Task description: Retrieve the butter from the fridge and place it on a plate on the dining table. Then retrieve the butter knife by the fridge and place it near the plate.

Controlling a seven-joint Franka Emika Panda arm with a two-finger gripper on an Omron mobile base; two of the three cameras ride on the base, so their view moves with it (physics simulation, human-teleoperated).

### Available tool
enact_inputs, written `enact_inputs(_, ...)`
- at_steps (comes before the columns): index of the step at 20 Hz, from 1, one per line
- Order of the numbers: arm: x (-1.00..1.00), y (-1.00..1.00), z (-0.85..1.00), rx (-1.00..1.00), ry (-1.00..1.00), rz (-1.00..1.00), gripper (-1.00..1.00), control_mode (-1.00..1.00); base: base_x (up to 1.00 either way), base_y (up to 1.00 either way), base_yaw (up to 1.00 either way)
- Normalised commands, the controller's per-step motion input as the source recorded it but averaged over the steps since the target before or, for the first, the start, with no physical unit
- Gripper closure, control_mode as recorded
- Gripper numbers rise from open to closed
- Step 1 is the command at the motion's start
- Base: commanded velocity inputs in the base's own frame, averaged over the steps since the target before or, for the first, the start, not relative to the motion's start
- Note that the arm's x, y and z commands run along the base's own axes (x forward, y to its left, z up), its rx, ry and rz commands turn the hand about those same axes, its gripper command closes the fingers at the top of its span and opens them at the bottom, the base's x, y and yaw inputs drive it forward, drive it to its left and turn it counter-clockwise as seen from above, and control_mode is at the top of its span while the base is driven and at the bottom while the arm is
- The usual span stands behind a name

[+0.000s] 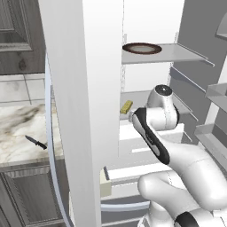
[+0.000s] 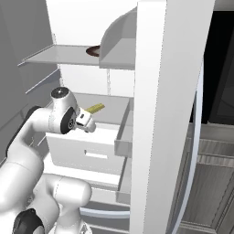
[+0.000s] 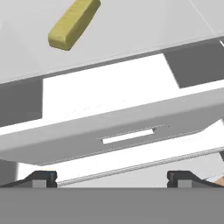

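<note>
Arm reaching into the open fridge, butter on the middle shelf.

The fridge (image 1: 84,111) stands open, its white door edge near the camera. The arm (image 1: 177,159) bends in toward the white drawer (image 3: 122,131) under the shelf (image 2: 114,112). A brown-rimmed dish (image 1: 142,48) sits on the upper shelf. The gripper (image 3: 113,177) is spread wide and empty, near the drawer front. The butter (image 3: 73,24) lies on the shelf beyond it, untouched. The butter knife (image 1: 36,142) lies on the marble counter (image 1: 17,133) left of the fridge.
</note>
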Motion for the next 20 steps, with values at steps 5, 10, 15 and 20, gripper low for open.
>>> enact_inputs(5,0.7,0.08,0.42,0.0,0.07,-0.13,-1.0,-1.0,0.0,0.0,0.0)
enact_inputs(10,0.51,0.02,0.14,0.0,0.03,-0.01,-1.0,-1.0,0.0,0.0,0.0)
enact_inputs(15,0.73,0.04,-0.01,0.0,0.05,-0.01,-1.0,-1.0,0.0,0.0,0.0)
enact_inputs(20,0.51,0.1,-0.07,0.0,0.0,-0.06,-1.0,-1.0,0.0,0.0,0.0)
